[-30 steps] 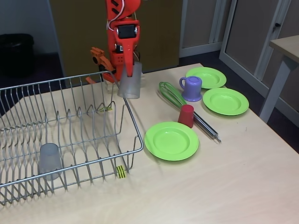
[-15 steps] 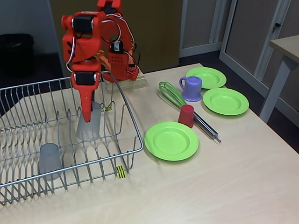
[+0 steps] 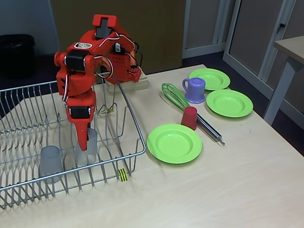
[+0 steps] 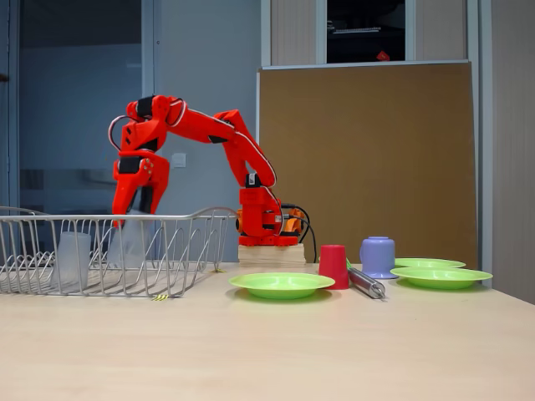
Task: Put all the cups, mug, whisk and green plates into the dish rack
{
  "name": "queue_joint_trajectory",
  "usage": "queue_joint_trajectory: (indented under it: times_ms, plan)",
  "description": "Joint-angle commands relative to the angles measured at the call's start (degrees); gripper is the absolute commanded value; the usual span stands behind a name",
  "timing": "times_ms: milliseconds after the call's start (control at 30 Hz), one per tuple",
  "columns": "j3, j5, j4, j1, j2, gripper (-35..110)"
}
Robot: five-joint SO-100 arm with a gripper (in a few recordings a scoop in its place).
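Three cups are counted. One grey cup stands free in the dish rack. A second grey cup is pinched between the fingers of the gripper inside the rack, just beside the first. The red cup is seen upside down on the table, touching the whisk. One mug and three green plates are counted on the table, the nearest plate close beside the rack.
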Motion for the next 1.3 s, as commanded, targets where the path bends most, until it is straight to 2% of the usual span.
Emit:
queue_joint_trajectory:
  times_ms: [0, 433, 667, 867, 1267]
  plan:
    - [-5.5, -2.2, 0.0, 2.3, -1.2, 19]
    - [-11.2, -5.3, 0.2, 5.6, -9.4, 20]
    - [-13.6, -5.7, 0.6, 6.4, -12.7, 33]
    - [-14.9, -4.7, 1.9, 7.1, -13.0, 39]
    - [-15.5, -5.6, 5.9, 7.3, -7.6, 40]
